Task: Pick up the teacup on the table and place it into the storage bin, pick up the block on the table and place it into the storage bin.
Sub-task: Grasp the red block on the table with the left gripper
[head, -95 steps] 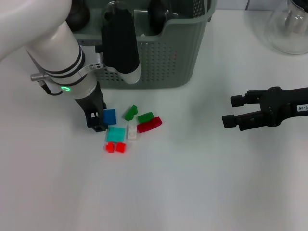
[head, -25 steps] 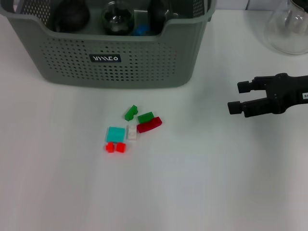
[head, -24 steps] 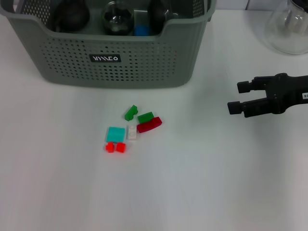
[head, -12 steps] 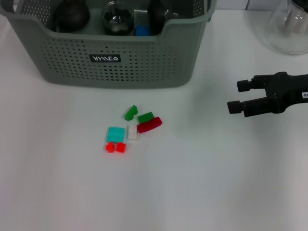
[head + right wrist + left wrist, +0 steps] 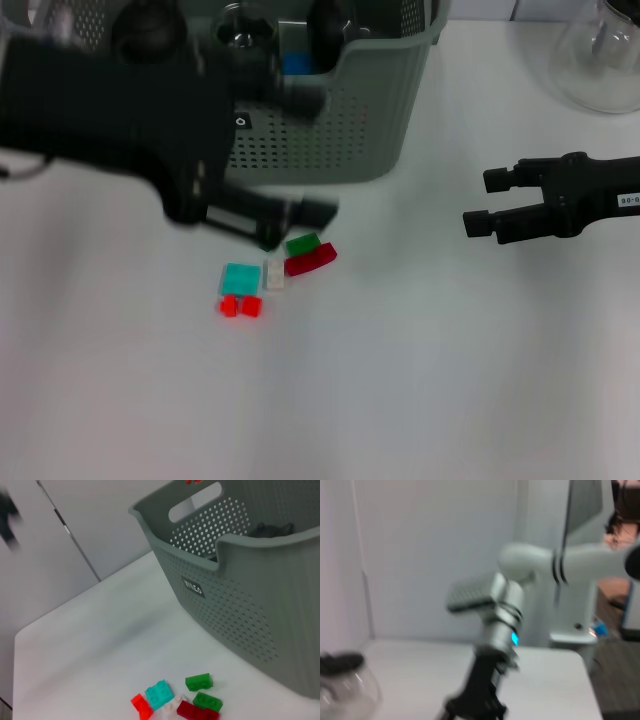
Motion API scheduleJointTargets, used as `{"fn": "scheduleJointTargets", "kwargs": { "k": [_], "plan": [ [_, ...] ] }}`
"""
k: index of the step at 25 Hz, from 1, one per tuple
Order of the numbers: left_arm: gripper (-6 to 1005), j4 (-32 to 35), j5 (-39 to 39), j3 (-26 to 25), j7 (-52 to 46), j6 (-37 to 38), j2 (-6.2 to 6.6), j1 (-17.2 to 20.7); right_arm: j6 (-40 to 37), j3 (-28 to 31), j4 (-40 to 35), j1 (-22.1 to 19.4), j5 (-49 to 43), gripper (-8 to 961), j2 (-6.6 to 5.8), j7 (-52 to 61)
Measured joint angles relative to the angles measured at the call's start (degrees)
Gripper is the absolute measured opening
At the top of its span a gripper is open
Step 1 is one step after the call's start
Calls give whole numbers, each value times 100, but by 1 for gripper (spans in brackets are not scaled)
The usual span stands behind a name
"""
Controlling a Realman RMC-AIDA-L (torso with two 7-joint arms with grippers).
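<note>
My left gripper [image 5: 328, 156], a blurred black shape, reaches in from the left across the front of the grey-green storage bin [image 5: 385, 110]. It is open and holds nothing. Its lower finger is high above the loose blocks on the table: green [image 5: 302, 243], dark red [image 5: 311, 259], white [image 5: 273, 274], teal [image 5: 240, 278] and red [image 5: 240, 306]. A blue block [image 5: 293, 62] lies inside the bin beside dark round shapes I cannot identify. No teacup is in view on the table. The right gripper [image 5: 477, 201] hovers open at the right. The right wrist view shows the bin [image 5: 240, 605] and the blocks [image 5: 199, 682].
A clear glass flask [image 5: 600, 60] stands at the back right corner. The left wrist view shows the white right arm [image 5: 530, 570] and the flask [image 5: 345, 690].
The left arm, out of view half a second ago, has swung in from the left over the bin's front. The right gripper has edged slightly left. The blue block now lies in the bin.
</note>
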Motion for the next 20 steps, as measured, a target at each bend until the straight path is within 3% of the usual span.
{"fn": "scheduleJointTargets", "kwargs": {
  "k": [5,9,15,20],
  "plan": [
    [865,-552,1279,221,-44,-12,-36,-50,31,-37,20,-12,-15,946,41,55],
    [864,-707,2248,736,-86,-129,-68,-150,36,-42,36,-2,-17,946,44,106],
    [863,-837,3702,1828,-604,-1170,-87,-355,110,-40,137,35,-21,946,45,132],
    [861,-1066,4339,2325,-1473,-1771,-94,-620,176,-45,170,47,-20,946,44,187]
  ]
}}
